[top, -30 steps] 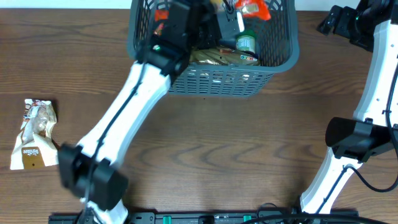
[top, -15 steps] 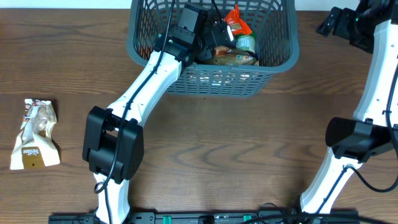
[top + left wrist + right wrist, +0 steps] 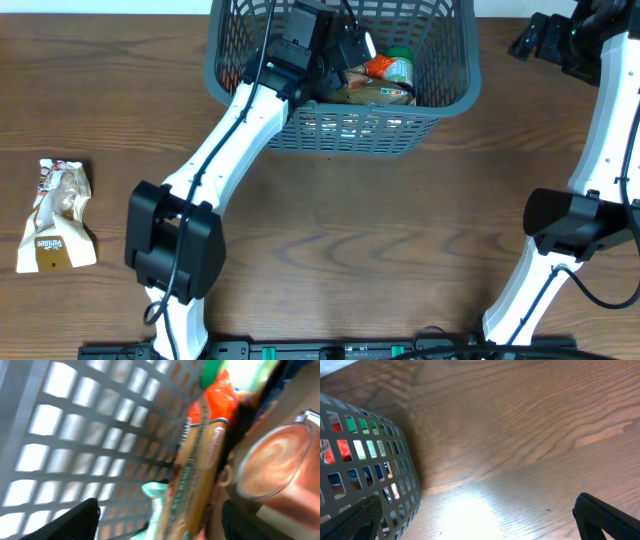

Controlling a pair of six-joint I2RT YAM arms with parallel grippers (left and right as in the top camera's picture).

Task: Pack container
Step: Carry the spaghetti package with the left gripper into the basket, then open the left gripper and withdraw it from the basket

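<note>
Left fingers [image 3: 75,521]: spread apart, nothing clamped between them – blurred in the wrist view.
Left gripper [image 3: 348,47]: down inside the container [image 3: 345,135], pointed at its contents, lattice wall close on one side.
Just beyond the left fingertips: a long tan packet [image 3: 200,475] on edge, an orange packet [image 3: 220,400] behind it.
Right fingers [image 3: 605,517]: wide apart, only bare wood between them.
Right gripper [image 3: 545,35]: above the table's far right corner, well clear of the container.
Container: far centre of the table [image 3: 400,230], upright, left arm reaching over its rim.
Inside, from overhead: orange packet lying on top, a green-capped jar [image 3: 398,65] touching it, tan packet along the near wall.
Outside: a white-and-brown snack packet [image 3: 57,215] flat near the table's left edge – well apart from the container.
</note>
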